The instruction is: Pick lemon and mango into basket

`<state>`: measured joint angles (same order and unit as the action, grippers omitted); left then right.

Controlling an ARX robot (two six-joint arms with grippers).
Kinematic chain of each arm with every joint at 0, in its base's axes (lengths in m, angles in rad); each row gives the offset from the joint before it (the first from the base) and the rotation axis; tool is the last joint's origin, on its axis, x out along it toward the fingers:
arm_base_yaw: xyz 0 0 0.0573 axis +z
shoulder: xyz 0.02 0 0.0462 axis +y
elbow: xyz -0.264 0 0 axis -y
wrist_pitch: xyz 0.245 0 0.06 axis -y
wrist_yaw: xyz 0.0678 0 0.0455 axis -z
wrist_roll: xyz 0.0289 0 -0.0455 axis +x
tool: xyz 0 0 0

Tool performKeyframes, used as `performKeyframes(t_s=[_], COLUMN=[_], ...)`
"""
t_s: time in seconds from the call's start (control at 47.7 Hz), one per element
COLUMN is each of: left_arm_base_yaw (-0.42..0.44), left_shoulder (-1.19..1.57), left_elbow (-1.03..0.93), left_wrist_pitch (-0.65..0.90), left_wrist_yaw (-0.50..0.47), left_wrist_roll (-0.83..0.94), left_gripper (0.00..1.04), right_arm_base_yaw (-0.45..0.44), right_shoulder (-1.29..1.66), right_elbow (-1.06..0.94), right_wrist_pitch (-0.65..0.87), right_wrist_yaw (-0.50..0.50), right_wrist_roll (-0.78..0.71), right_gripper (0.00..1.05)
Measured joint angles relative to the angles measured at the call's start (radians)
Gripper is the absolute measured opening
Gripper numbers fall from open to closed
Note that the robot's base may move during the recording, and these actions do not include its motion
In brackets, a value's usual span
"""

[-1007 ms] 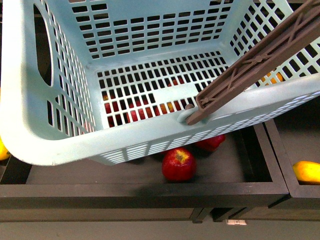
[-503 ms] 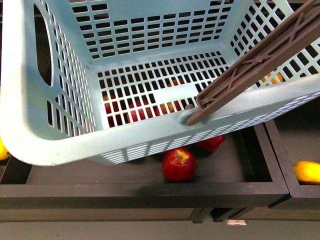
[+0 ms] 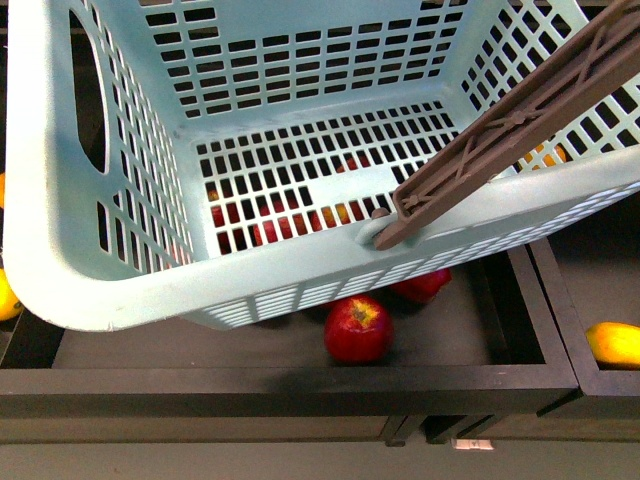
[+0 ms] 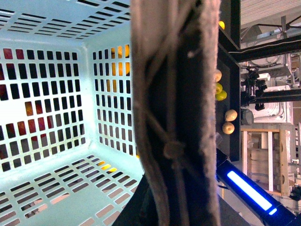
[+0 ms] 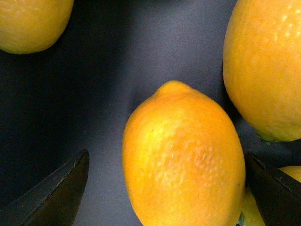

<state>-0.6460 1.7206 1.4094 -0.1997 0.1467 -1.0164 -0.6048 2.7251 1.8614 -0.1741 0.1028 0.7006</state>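
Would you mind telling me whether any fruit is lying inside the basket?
No: the floor of the basket is bare, and the red apple lies outside, below its near rim.

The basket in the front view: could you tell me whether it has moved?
Yes, barely: the basket has its left rim edged right relative to the dark tray, uncovering an orange fruit beside it.

basket (image 3: 60,250): light aqua, slotted grid | handle (image 3: 520,120): brown lattice | apple (image 3: 357,328): red, yellow top | lemon (image 5: 183,160): orange-yellow, dimpled skin | tray (image 3: 300,380): matte black
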Motion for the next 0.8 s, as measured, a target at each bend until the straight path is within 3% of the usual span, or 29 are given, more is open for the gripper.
performKeyframes(t_s=[0.252,0.524,0.797], left_arm_base_yaw=[0.000,0.000,0.000], left_shoulder=[0.000,0.000,0.000], left_elbow=[0.000,0.000,0.000], left_wrist_pitch=[0.000,0.000,0.000], left_wrist_yaw=[0.000,0.000,0.000], left_wrist_roll=[0.000,0.000,0.000], left_gripper=[0.05,0.05,0.05], right_arm_base_yaw=[-0.003,-0.013,-0.025], right_shoulder=[0.035,0.007,-0.208], right_elbow=[0.046,-0.014,-0.303], right_wrist_pitch=[-0.030,0.018,0.182], right_wrist_yaw=[0.009,-0.015,-0.096], right_wrist_roll=[-0.006,-0.020,-0.094], right_gripper=[0.66,0.64,0.64])
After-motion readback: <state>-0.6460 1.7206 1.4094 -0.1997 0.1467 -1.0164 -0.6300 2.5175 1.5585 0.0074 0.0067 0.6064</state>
